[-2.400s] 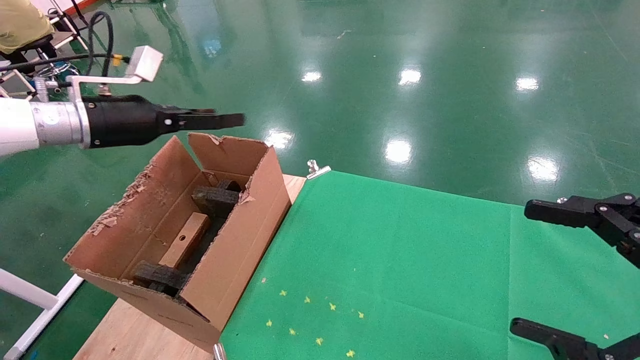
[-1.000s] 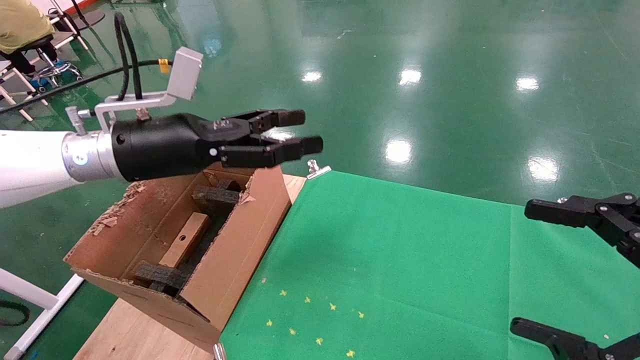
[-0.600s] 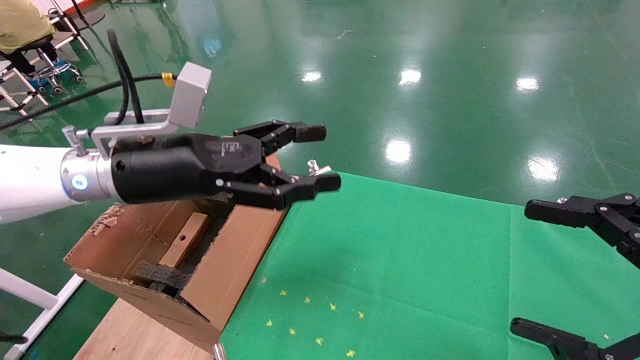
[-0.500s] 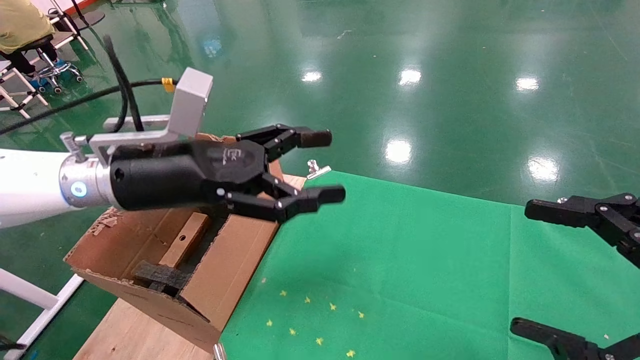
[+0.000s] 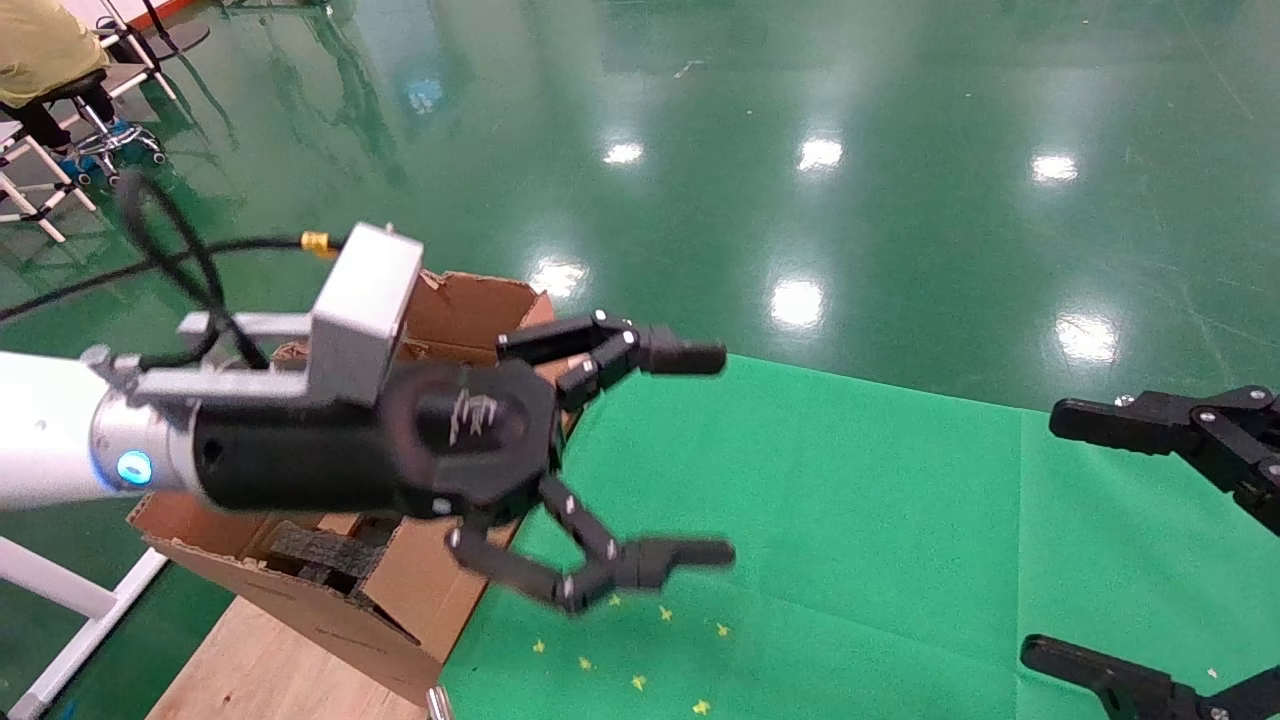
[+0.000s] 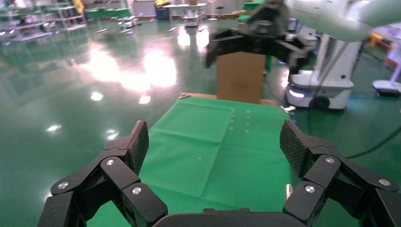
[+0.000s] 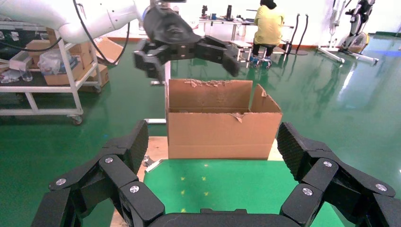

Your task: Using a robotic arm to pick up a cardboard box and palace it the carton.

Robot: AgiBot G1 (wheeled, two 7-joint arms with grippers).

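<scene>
The large brown carton [image 5: 420,590] with torn flaps stands at the table's left end, also in the right wrist view [image 7: 222,127]. A black foam block [image 5: 310,548] shows inside it. The small cardboard box is hidden behind my left arm. My left gripper [image 5: 702,453] is open wide and empty, just right of the carton, above the green cloth [image 5: 850,520]. Its own view [image 6: 215,142] shows only cloth between the fingers. My right gripper [image 5: 1048,535] is open and empty at the table's right edge; its own view [image 7: 213,142] faces the carton.
Wooden tabletop [image 5: 260,670] shows under the carton. Small yellow marks [image 5: 640,682] dot the cloth near the front. A white frame leg [image 5: 60,640] stands left of the table. A person in yellow [image 5: 40,40] sits far left.
My left gripper moved from above the carton's far end to the right and up over the cloth. Its fingers stayed wide open. The right arm has not moved.
</scene>
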